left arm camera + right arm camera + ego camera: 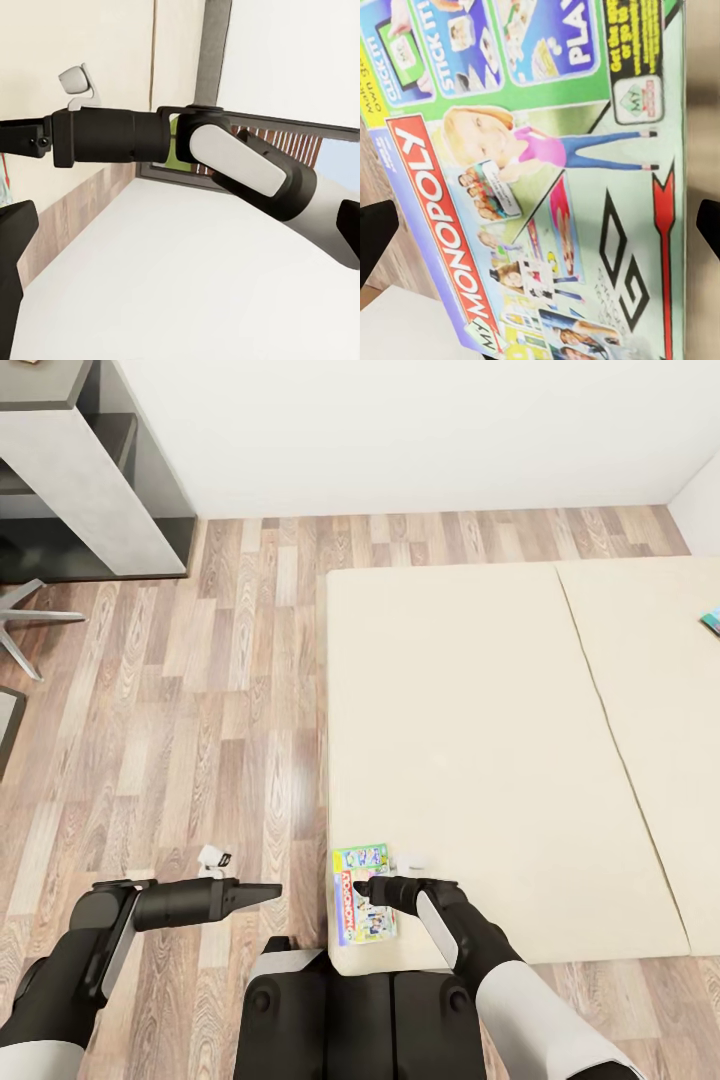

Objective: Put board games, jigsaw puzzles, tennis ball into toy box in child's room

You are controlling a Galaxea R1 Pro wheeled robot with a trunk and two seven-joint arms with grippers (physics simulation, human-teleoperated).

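The left gripper hangs over the wood floor, its jaws wide open and empty. On the bed, at its near corner, lies a Monopoly board game; the right gripper hovers above it, jaws spread wide.

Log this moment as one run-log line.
phase: reaching for board game | right end effector: open, over Monopoly box at bed corner | left end effector: above floor, holding nothing | second game: far bed edge

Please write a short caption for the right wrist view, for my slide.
Right claw open above the My Monopoly board game lying on the bed.
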